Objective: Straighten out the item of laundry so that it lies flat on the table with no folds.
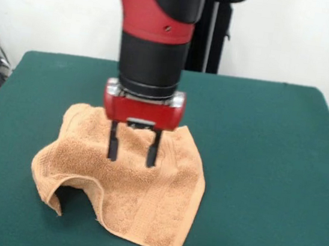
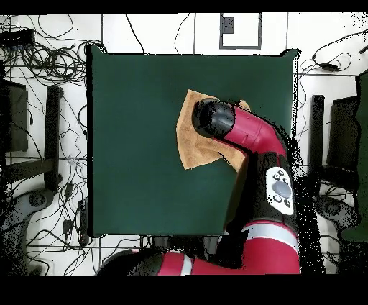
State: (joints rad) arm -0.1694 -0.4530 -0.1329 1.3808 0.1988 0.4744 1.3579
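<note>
1. The hand [image 1: 131, 153] hangs straight down from the red and black arm [image 1: 158, 13], its two dark fingers [image 1: 113, 142] set apart with nothing between them. The tips sit at or just above the towel's raised middle; whether they touch the cloth cannot be told.
2. The towel [image 1: 142, 199] lies directly under the hand, orange-tan and rumpled. In the front view its near left corner [image 1: 57, 197] curls up and over, leaving a dark hollow beneath, while the right part lies flatter, with a ribbed band [image 1: 162, 210] running toward the near corner.
3. In the overhead view the arm covers much of the towel [image 2: 190, 137]; only its one side shows.
4. The tabletop [image 1: 267, 173] is dark green and felt-like, much wider than the towel. The towel's near corner lies close to the picture's bottom edge in the front view.
5. Wide bare green lies to either side of the towel and behind it.
6. Beyond the tabletop: a white wall [image 1: 297, 37], a black stand [image 1: 216, 30] behind the arm, and cables [image 2: 43, 50] on the pale floor.
</note>
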